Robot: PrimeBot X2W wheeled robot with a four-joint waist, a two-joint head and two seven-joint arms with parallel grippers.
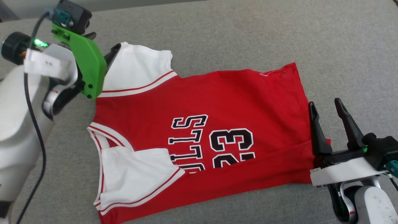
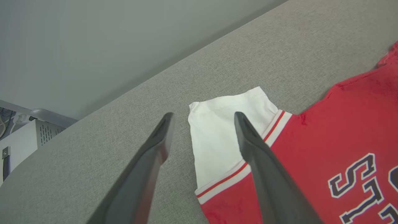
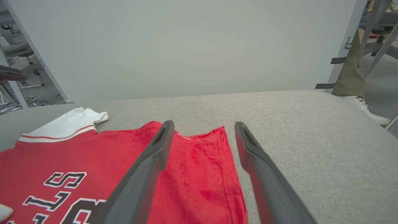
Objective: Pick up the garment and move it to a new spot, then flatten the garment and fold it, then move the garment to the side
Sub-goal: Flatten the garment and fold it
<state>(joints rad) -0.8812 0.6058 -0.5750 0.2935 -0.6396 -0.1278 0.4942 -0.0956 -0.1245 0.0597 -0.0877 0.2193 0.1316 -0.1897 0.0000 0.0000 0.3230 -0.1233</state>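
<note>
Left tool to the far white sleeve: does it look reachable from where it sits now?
Likely yes. The left tool is open and hovers close to the far white sleeve of the garment, its fingers straddling the sleeve's edge. Nothing lies between them, just bare grey surface alongside.

Brightness: I get bright, even light across all three views, with no dim corners.
Source: diffuse; I can't pick out a single lamp.
Shadows: faint and soft-edged, with a thin one under the right gripper (image 1: 324, 103) at the garment (image 1: 199, 99) hem.
Glare: the green indicator light (image 1: 38, 42) blooms, and the white sleeves look nearly blown out.
Focus: my head view is crisp on the print; the left forearm (image 1: 18, 124), close to the lens, goes soft.
Distortion: my wrist views bend the edge of the grey surface (image 3: 311, 124), and uprights lean at the sides of the right wrist view.
</note>
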